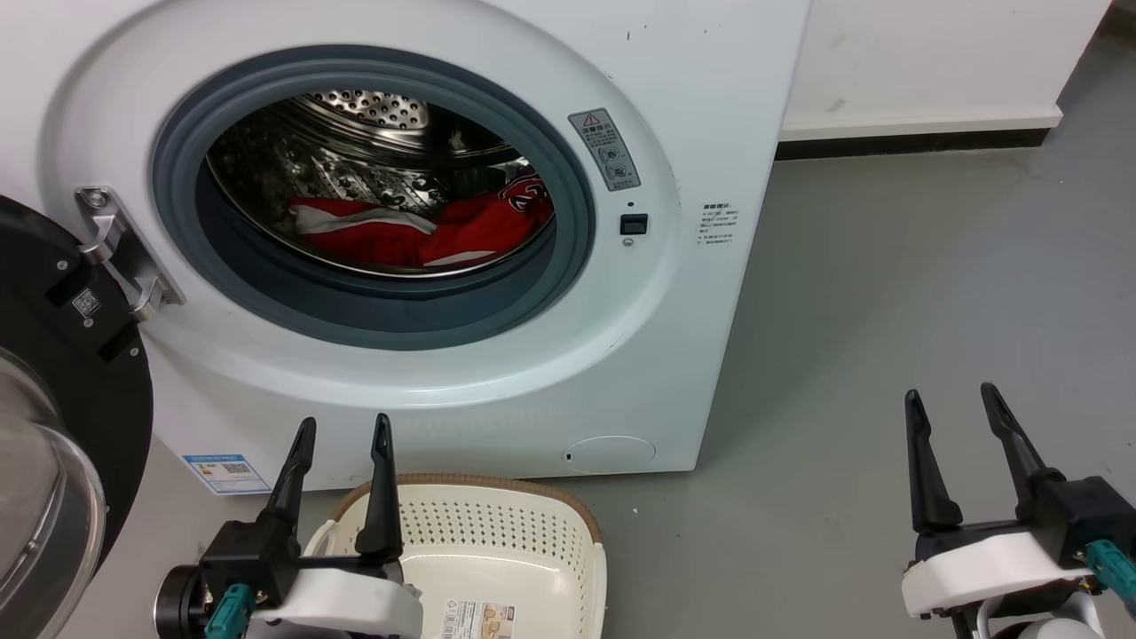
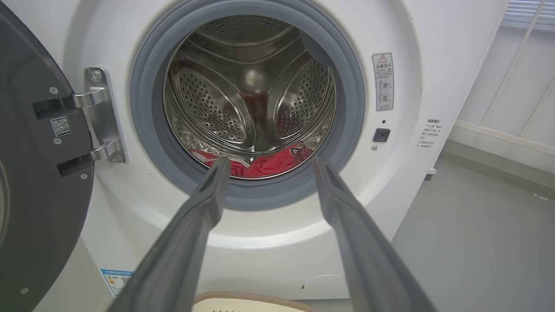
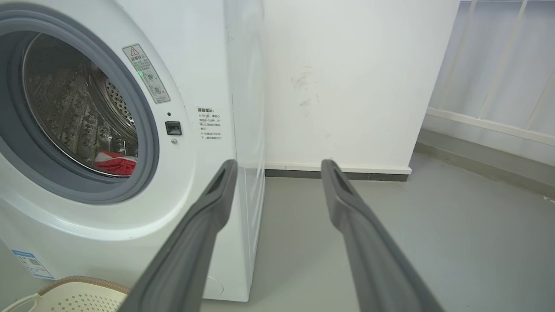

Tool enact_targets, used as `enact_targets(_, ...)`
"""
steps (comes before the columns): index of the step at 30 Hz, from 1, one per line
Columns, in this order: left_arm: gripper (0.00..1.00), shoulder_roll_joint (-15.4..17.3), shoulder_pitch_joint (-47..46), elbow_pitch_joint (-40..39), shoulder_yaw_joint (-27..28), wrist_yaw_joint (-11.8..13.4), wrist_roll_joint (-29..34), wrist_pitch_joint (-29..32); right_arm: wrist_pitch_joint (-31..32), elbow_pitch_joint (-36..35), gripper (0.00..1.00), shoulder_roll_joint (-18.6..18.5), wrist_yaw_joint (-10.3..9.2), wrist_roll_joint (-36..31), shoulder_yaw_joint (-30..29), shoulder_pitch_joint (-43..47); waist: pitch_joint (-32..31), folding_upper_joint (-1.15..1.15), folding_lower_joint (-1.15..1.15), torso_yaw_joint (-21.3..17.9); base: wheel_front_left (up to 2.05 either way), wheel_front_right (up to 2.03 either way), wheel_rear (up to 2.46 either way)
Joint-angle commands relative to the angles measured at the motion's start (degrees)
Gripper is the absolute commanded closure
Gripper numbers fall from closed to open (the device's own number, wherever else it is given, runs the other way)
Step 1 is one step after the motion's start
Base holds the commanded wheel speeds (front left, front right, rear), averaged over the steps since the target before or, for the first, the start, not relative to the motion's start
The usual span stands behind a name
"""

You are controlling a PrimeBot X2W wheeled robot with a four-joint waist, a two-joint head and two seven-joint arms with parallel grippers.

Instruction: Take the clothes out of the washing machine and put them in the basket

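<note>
**Before the open washer: both pincers empty, load untouched**

Low in front of the washing machine (image 1: pixel 497 382), both arms are at rest height. Left gripper (image 1: pixel 344 424): fingers spread, nothing between them, hanging over the near-left rim of the basket (image 1: pixel 532 519). Right gripper (image 1: pixel 950 395): likewise spread and empty, well off to the right over bare grey floor (image 1: pixel 870 293), aimed past the machine's right side toward the wall.

Door (image 1: pixel 84 390) is swung wide to the left on its hinge (image 1: pixel 120 253), so the porthole is free. Clothes (image 1: pixel 382 235): a red heap with white trim on the bottom of the drum (image 1: pixel 373 111), behind the grey gasket (image 1: pixel 568 257). Lettering shows on the right-hand fold.

The basket stands on the floor just in front of the machine's foot, below the porthole. I judge it is placed there so that a garment drawn over the lip can be lowered straight down. What I see of its inside holds only a paper label (image 1: pixel 479 617).

Judgement: the task is at its start. My left wrist view looks straight into the drum, with red fabric between my fingertips, so the left arm seems the natural one to reach in. The right arm stands clear to leave room. Risk: soft fabric catching on the gasket as it comes out.
</note>
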Motion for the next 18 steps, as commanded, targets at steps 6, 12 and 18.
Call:
enact_targets(6,0.00,-0.63,0.33,-1.04,0.56,-1.28,4.00,-0.96,-1.15,1.20,0.00,-0.16,-0.02,-2.84,0.27,0.17,0.29,0.00,0.00,-0.14,0.00,0.00,0.00)
enact_targets(12,0.00,-0.96,0.62,-1.14,0.72,-2.21,6.75,-1.55,-1.71,1.50,0.00,-0.16,-0.03,-5.00,0.02,-0.12,0.54,0.00,0.00,-0.27,0.00,0.00,0.00)
enact_targets(18,0.00,-1.30,1.03,-1.37,0.94,-2.78,9.38,-2.16,-2.37,1.71,0.00,-0.17,-0.03,-6.82,-0.28,-0.11,0.62,0.00,0.00,-0.38,0.00,0.00,0.00)
